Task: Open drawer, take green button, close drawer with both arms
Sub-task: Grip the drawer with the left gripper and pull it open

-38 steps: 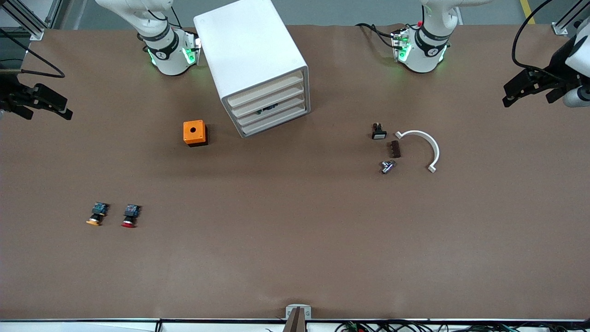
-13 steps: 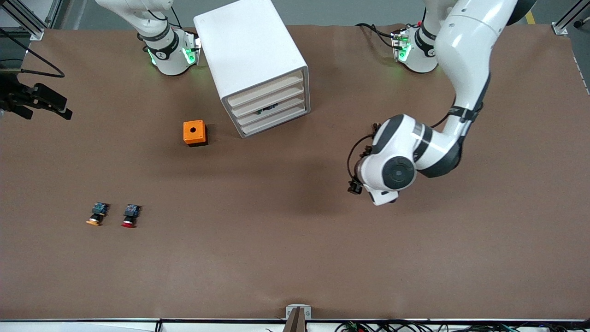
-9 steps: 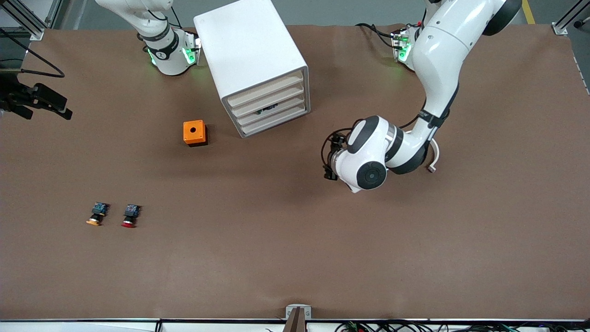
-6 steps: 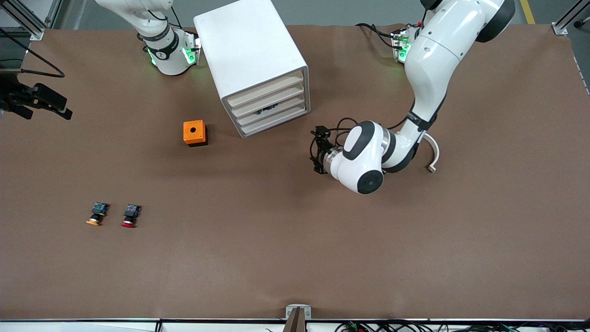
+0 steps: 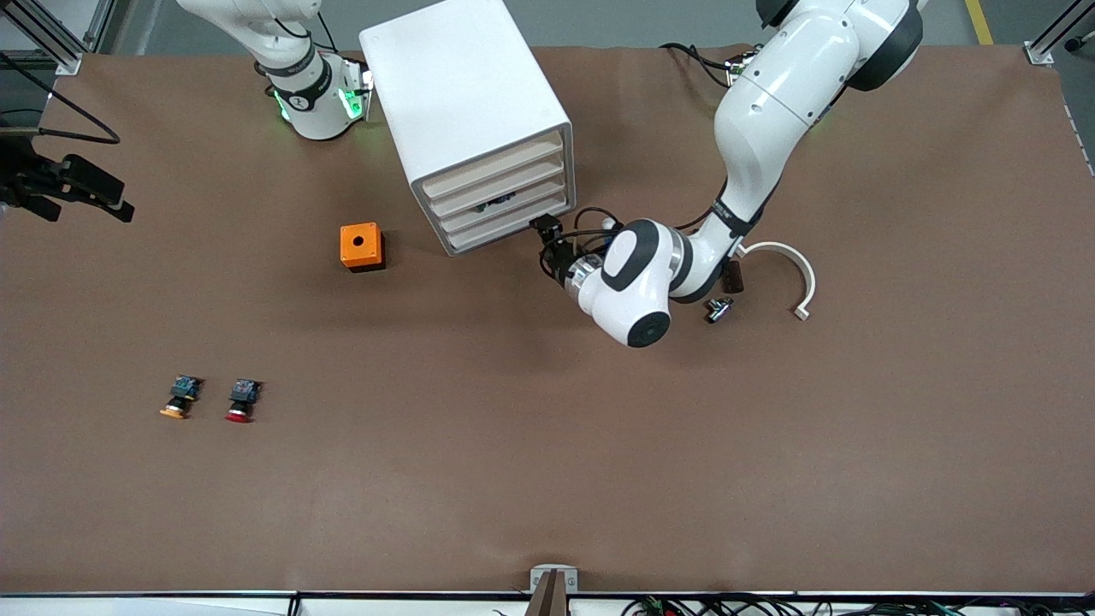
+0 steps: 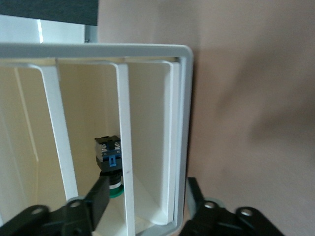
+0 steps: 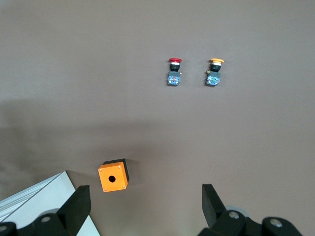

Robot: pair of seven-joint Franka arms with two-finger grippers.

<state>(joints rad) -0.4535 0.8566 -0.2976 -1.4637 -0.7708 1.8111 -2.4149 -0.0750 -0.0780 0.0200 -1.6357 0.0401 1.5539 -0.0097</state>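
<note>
The white cabinet [image 5: 466, 103] stands near the right arm's base with all four drawers pushed in. The lowest drawer [image 5: 511, 228] shows in the left wrist view [image 6: 173, 147] as the slat beside the cabinet's bottom frame. My left gripper [image 5: 547, 235] is low, right in front of that drawer's corner. In its own view [image 6: 147, 184] it is open, with the cabinet's bottom edge between the jaws. The green-capped button [image 6: 109, 164] lies inside the cabinet, partly hidden by a drawer front [image 5: 499, 203]. My right gripper [image 5: 94, 190] waits high up, open and empty [image 7: 145, 201].
An orange box [image 5: 361, 245] with a round hole sits beside the cabinet, nearer the front camera [image 7: 113, 177]. Red-capped [image 5: 240, 400] and orange-capped [image 5: 179, 399] buttons lie toward the right arm's end. A white curved piece [image 5: 791, 265] and a small metal part [image 5: 719, 309] lie by the left arm.
My left arm has swung in from the left arm's end of the table and brought its gripper down to the cabinet's lowest drawer. The right arm has not moved.
</note>
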